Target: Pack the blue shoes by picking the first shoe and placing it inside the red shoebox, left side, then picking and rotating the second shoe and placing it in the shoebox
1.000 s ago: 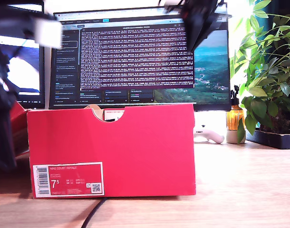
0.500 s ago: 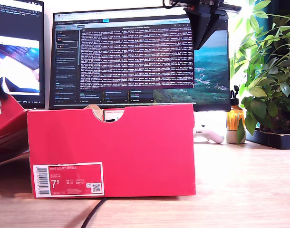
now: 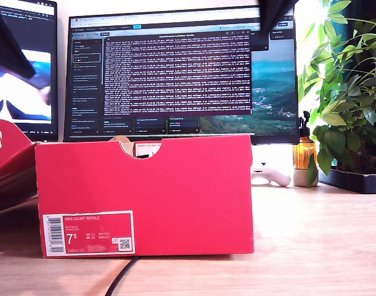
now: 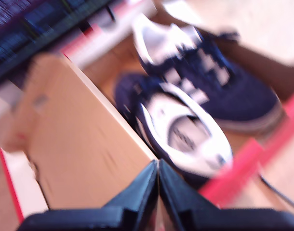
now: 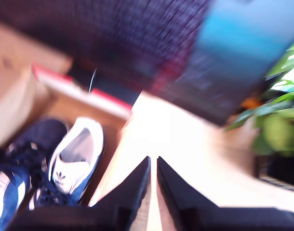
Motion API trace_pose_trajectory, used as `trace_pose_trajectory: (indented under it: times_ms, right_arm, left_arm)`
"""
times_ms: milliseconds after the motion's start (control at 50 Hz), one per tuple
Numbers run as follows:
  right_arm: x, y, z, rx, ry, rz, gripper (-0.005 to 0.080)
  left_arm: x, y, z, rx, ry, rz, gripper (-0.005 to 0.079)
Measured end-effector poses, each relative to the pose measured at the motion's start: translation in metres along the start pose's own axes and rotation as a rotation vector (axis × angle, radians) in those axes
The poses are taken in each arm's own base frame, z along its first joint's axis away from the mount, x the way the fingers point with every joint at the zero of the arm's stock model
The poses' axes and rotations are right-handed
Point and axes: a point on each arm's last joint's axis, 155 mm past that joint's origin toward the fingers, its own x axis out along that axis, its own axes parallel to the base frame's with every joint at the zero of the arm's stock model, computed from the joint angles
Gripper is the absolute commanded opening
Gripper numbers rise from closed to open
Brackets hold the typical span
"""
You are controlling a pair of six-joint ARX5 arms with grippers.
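retreating both arms is what's left, i judge: blue shoes [image 4: 195, 115] lie side by side, opposite ways, in the red shoebox [image 3: 145, 194]; my first claw [image 4: 157, 166] and second claw [image 5: 153, 161] clenched empty.

Wooden desk [image 3: 317, 240], two lit monitors [image 3: 182, 74] behind, leafy potted plant [image 3: 351, 92] in bright daylight

Box label [image 3: 88, 233]: on the red shoebox [image 3: 175, 185], reads "NIKE COURT ROYALE" and "7.5", beside a barcode and a QR code.
Monitor [image 3: 175, 68]: rows of terminal text, too small to read.
Shoe insole [image 5: 60, 179]: Adidas trefoil logo, blurred.
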Motion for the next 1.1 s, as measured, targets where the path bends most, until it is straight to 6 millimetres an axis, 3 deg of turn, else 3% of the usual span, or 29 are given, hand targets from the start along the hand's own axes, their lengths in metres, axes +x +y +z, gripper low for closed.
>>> trace_pose_trajectory:
  times_ms: [80,160,340,460,620,720,800,940,1100]
  right_arm:
    - [-0.012,-0.012,0.003,0.022,-0.024,-0.021,-0.0013]
    - [-0.011,-0.021,0.002,0.036,-0.027,-0.037,-0.0013]
    - [0.021,-0.031,-0.035,0.065,0.037,-0.061,-0.0013]
    - [0.034,-0.030,-0.053,0.071,0.015,-0.066,-0.0013]
    - [0.014,-0.037,-0.061,0.074,-0.123,-0.088,-0.0013]
    - [-0.004,-0.043,-0.063,0.088,-0.225,-0.109,-0.0013]
    - [-0.007,-0.050,-0.068,0.089,-0.283,-0.132,-0.0013]
    - [0.020,-0.057,-0.096,0.042,-0.277,-0.163,-0.0013]
    - [0.054,-0.060,-0.138,0.038,-0.241,-0.149,-0.0013]
  left_arm:
    - [0.000,0.007,0.006,-0.017,-0.031,0.003,-0.0019]
    - [0.000,0.014,0.010,-0.033,-0.052,0.011,-0.0019]
    - [0.000,0.027,0.009,-0.039,-0.056,0.032,-0.0019]
    - [-0.002,0.037,0.019,-0.050,-0.103,0.053,-0.0019]
    - [-0.001,0.058,0.036,-0.068,-0.179,0.097,-0.0019]
    - [0.005,0.068,0.037,-0.080,-0.189,0.107,-0.0019]
    - [0.013,0.075,0.032,-0.094,-0.176,0.103,-0.0019]
    - [0.025,0.081,0.018,-0.146,-0.136,0.071,-0.0019]
    - [0.025,0.096,0.007,-0.214,-0.122,0.096,-0.0019]
